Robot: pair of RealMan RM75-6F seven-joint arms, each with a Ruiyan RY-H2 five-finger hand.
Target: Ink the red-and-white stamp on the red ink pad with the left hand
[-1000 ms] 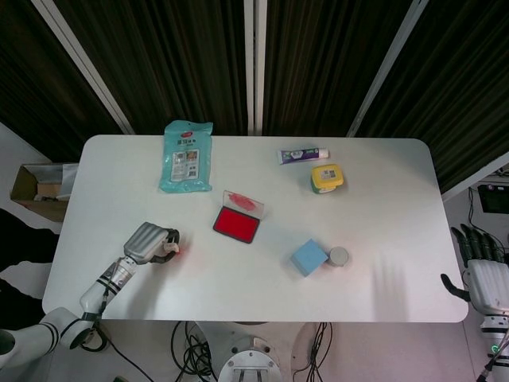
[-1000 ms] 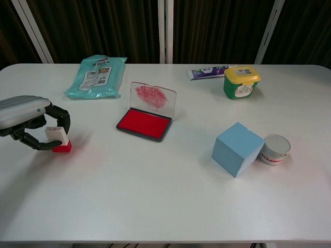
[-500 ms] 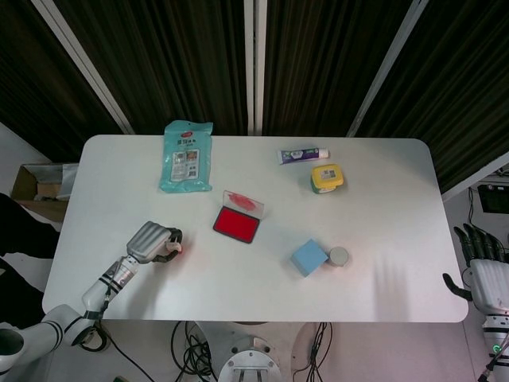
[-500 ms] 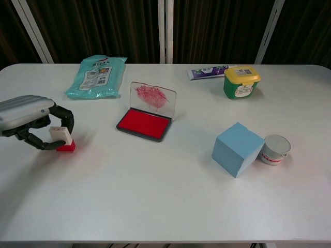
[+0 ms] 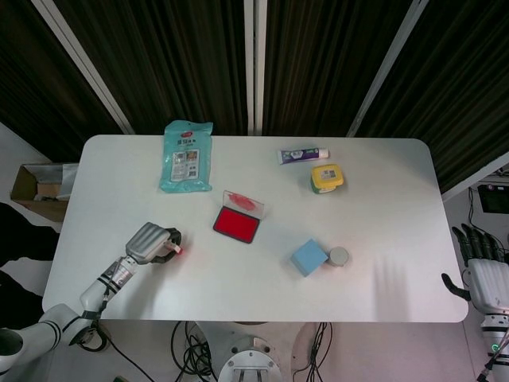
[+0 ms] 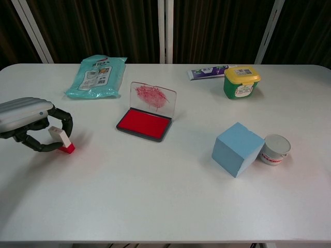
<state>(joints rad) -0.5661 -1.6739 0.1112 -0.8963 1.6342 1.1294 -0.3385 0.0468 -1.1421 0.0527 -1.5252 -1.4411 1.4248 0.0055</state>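
Note:
The red-and-white stamp (image 6: 61, 140) stands tilted on the table at the near left, its red base (image 5: 178, 250) on the surface. My left hand (image 6: 30, 125) (image 5: 150, 241) grips it, fingers curled around the white top. The red ink pad (image 6: 144, 124) (image 5: 236, 224) lies open near the table's middle, to the right of the hand and apart from it. Its clear, ink-smeared lid (image 6: 152, 99) stands upright behind it. My right hand (image 5: 482, 274) hangs off the table's right edge, fingers apart and holding nothing.
A teal wipes pack (image 6: 96, 75) lies at the back left. A toothpaste tube (image 6: 208, 72) and a yellow-lidded green jar (image 6: 241, 81) sit at the back right. A blue cube (image 6: 237, 149) touches a small white cup (image 6: 274, 149) right of the pad.
The left hand has stayed in place with the stamp. The stamp, upright before, now leans over on its red base. The right hand has not moved.

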